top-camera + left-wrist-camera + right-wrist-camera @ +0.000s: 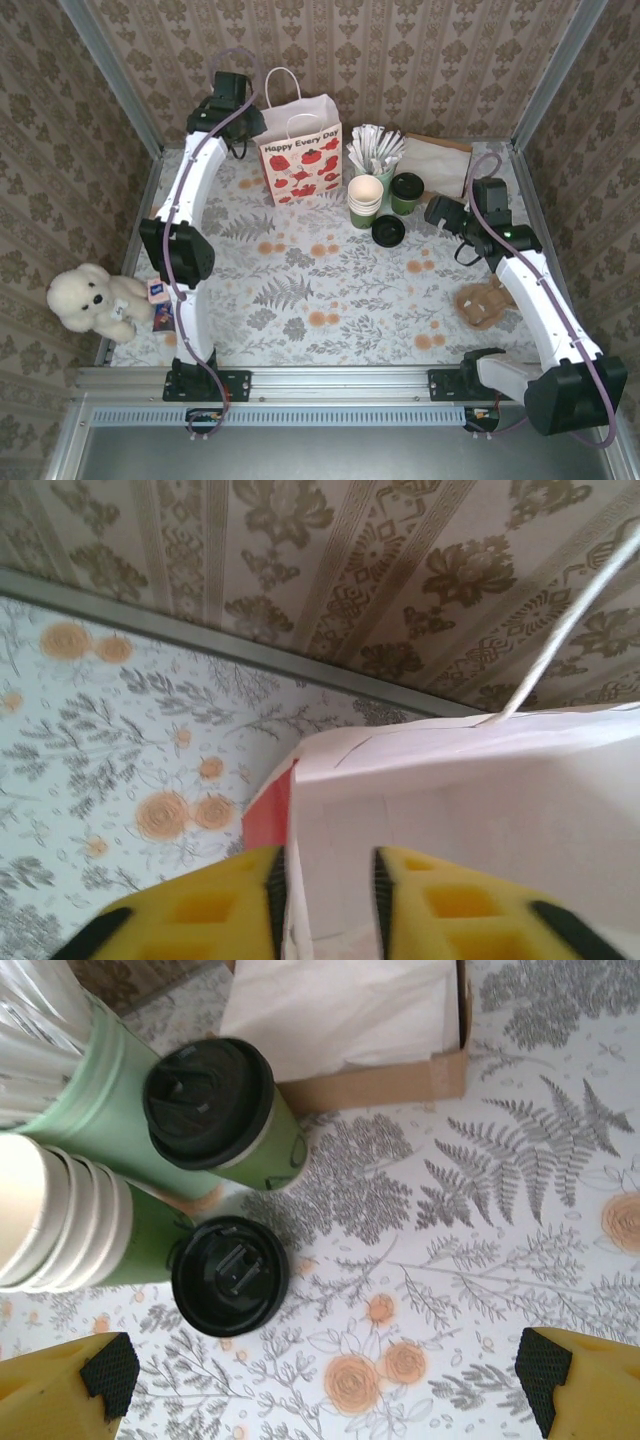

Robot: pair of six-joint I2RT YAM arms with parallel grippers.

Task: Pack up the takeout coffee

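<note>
Right gripper (327, 1385) wide open, empty; left gripper (325, 890) nearly closed over paper bag (480, 810) rim, hold unclear. Takeout coffee (215, 1110) beside cup stack (60, 1220): light, crushable, so you want mid-wall, gently.

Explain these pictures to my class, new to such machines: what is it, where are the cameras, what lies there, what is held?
Two white robot arms share a flower-patterned table. One picture looks down from above; the others come from wrist cameras, showing yellow fingers. On the table: a white paper bag with a red print, stacked lidless green paper cups, a green paper cup with a black plastic lid, a loose round black lid. The left gripper straddles the bag's rim; whether it pinches is unclear. The right gripper, open, holds nothing.
</note>
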